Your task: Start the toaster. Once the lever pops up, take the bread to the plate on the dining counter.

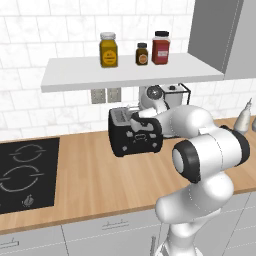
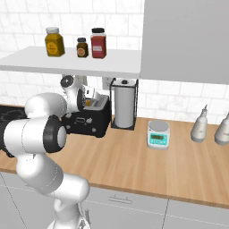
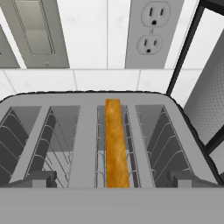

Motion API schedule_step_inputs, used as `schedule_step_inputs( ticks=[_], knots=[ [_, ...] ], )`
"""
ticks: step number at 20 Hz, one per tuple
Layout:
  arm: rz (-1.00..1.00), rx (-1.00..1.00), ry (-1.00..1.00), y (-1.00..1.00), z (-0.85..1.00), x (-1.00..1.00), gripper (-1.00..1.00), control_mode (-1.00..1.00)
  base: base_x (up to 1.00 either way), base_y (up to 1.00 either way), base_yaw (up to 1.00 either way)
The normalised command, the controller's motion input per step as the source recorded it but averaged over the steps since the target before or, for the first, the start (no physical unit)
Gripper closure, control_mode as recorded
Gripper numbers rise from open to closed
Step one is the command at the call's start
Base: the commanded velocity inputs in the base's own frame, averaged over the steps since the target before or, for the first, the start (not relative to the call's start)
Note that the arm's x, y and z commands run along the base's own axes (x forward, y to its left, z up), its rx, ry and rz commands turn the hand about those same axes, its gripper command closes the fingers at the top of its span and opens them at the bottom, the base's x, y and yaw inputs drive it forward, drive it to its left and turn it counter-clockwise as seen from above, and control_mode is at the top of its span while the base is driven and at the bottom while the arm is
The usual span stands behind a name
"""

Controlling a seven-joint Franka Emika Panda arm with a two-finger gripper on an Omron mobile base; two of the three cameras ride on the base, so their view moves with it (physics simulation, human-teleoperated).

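The hand (image 3: 113, 183) hangs low over the toaster (image 3: 87, 144), its two dark fingertips (image 3: 37, 179) set wide apart near the outer slots with nothing between them. In the hand view the bread (image 3: 117, 144) stands on edge in the third slot from the left, only its orange-brown crust showing, between the wire guides. From the base views the arm reaches forward over the wooden desk (image 1: 90, 185) and its wrist covers part of the toaster's (image 1: 135, 135) top; the black box stands toward the back of the desk, right of the hob (image 1: 25, 172). In the right base view a sliver of the bread (image 2: 91, 102) shows above the toaster (image 2: 91, 121), just beside the hand (image 2: 91, 95). Just right of the toaster stands the wire towel holder (image 2: 124, 105), then a small scale (image 2: 158, 134) and two pale bottles (image 2: 199, 124). Behind the toaster, outlets (image 3: 151, 30) sit in the tiled wall. Above, a white shelf (image 1: 130, 72) carries three jars (image 1: 108, 49).
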Motion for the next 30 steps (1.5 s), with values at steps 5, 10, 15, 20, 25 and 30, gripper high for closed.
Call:
schedule_step_inputs(
  ticks=[5,10,15,20,25,30],
  knots=[
    [0.0,0.0,0.0,0.0,0.0,0.0,-1.0,-1.0,0.0,0.0,0.0],
    [0.0,0.0,0.0,0.0,0.0,0.0,-1.0,-1.0,0.0,0.0,0.0],
    [0.0,0.0,0.0,0.0,0.0,0.0,-1.0,-1.0,0.0,0.0,0.0],
    [0.0,0.0,0.0,0.0,0.0,0.0,-1.0,-1.0,0.0,0.0,0.0],
    [0.0,0.0,0.0,0.0,0.0,0.0,-1.0,-1.0,0.0,0.0,0.0],
    [0.0,0.0,0.01,0.0,0.0,0.0,-1.0,-1.0,0.0,0.0,0.0]
  ],
)
